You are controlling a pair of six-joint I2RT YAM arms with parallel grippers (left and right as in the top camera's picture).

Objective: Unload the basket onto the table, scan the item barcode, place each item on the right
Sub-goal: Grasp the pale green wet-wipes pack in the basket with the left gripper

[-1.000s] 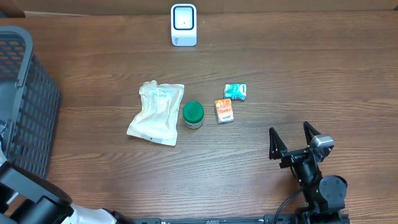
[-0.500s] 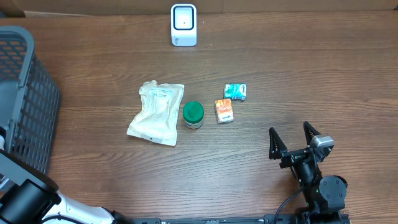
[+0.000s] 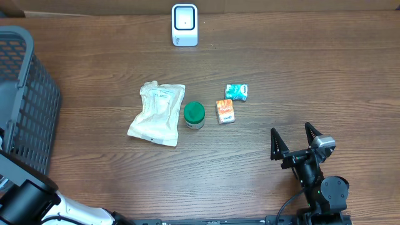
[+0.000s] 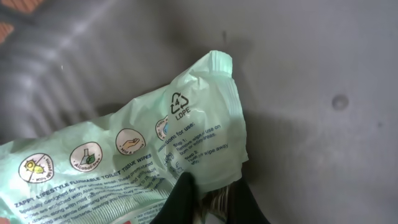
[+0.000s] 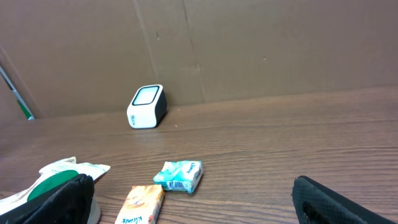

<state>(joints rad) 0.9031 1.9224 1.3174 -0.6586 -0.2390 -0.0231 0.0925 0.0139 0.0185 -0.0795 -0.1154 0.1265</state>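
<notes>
Clamps the left gripper [image 4: 211, 190] shut on a corner of the wipes pack [image 4: 124, 155], apparently down inside the basket [image 3: 25, 94], holds the right gripper [image 3: 290, 130] wide open and empty over the table [image 3: 237, 181], with lifting out, carrying to the scanner [image 3: 184, 25] and scanning all yet undone

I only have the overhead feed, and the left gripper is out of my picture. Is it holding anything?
Observer: Yes, the left wrist view shows the left gripper shut on a corner of a pale green wipes pack.
Operator: Where is that pack?
Observer: Against grey plastic, seemingly inside the basket.
Operator: Any barcode showing?
Observer: None; only icons, an LDPE mark and usage text face the camera.
</notes>
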